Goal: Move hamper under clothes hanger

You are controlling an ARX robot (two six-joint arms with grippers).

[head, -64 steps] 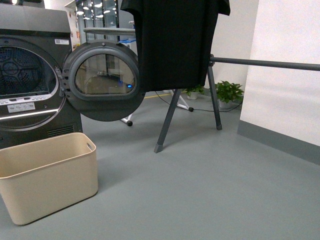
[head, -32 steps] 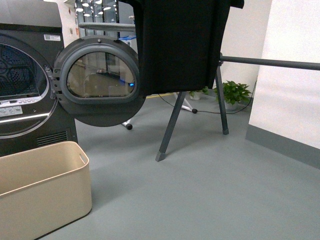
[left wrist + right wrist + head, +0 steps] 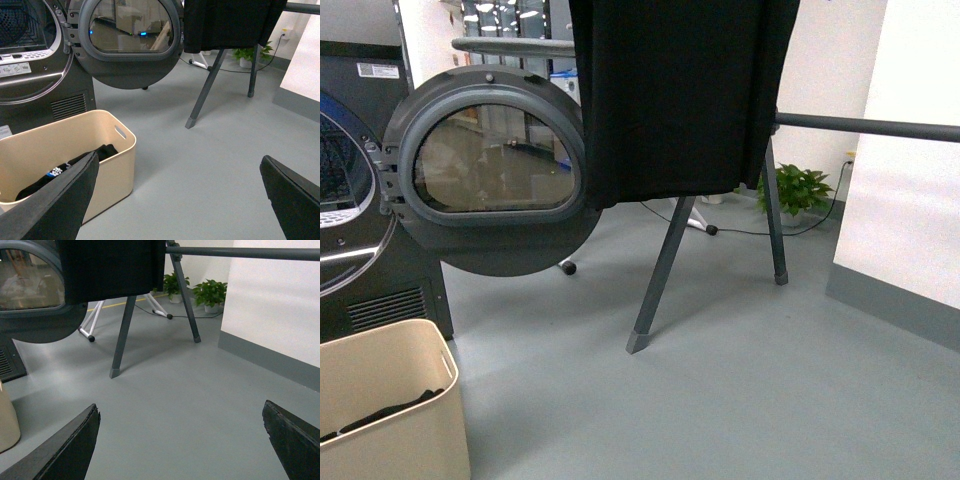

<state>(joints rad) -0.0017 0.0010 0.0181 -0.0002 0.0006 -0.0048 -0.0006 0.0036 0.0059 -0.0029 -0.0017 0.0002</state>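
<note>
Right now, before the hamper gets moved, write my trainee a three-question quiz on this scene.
1. True or false: the hamper is empty.
2. What hangs over the clothes hanger? A) a black garment B) a white towel C) nothing
3. Is the dryer door open or shut?

Key: 1. False; dark clothes lie in it. 2. A. 3. Open, swung out beside the garment.
</note>
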